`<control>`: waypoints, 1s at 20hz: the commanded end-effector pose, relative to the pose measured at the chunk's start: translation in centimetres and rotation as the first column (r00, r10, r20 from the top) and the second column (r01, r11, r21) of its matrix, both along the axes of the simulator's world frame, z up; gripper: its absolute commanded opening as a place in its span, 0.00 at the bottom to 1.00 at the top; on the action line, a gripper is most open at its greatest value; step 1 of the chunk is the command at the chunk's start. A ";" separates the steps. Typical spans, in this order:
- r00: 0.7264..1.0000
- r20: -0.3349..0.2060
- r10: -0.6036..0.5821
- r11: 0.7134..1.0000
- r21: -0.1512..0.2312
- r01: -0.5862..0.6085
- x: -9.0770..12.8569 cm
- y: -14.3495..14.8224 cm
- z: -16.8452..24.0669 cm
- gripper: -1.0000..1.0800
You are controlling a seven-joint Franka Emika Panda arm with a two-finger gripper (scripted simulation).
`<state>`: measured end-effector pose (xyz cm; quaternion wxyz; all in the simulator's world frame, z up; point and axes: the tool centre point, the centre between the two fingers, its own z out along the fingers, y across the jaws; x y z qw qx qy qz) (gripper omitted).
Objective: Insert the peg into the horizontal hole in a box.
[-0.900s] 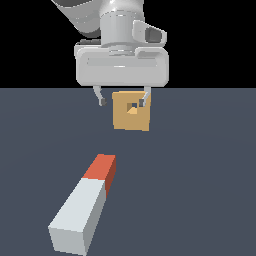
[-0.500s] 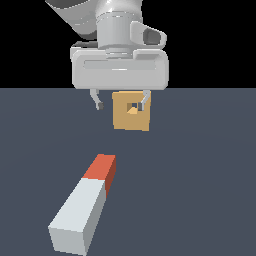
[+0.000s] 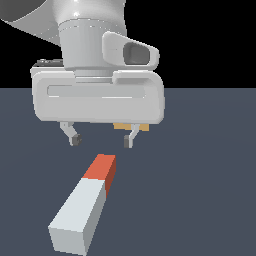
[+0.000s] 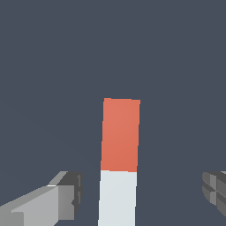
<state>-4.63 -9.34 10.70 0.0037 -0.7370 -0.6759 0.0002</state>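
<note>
The gripper (image 3: 101, 139) hangs above the floor (image 3: 200, 175) with its two fingers (image 3: 74, 136) spread wide and nothing between them. The peg (image 3: 87, 200) lies flat on the floor just short of the fingertips, its orange-red end section (image 3: 102, 170) pointing toward the gripper and its pale grey length running away from it. In the wrist view the peg (image 4: 118, 163) sits between the two finger pads (image 4: 66, 198), nearer one than the other, and touches neither. The box (image 3: 131, 127) stands beyond the peg's orange-red end, almost wholly hidden behind the gripper body; only a thin tan strip shows, and the hole cannot be seen. The step in hand appears to be the approach before grasping. Risks, as judged from here: a descent off the peg's centre line may let one pad strike the top face and skew the peg; a grip near the orange-red end may leave the long grey length sagging, which would spoil alignment with the hole.
</note>
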 end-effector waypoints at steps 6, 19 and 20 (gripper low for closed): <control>0.999 0.004 -0.038 0.999 -0.006 0.038 -2.0 -6.0 -3.1 0.96; 0.999 0.004 -0.045 0.999 -0.005 0.045 -2.3 -6.9 -5.1 0.96; 0.999 0.004 -0.045 0.999 -0.005 0.045 -2.3 -6.9 -5.6 0.96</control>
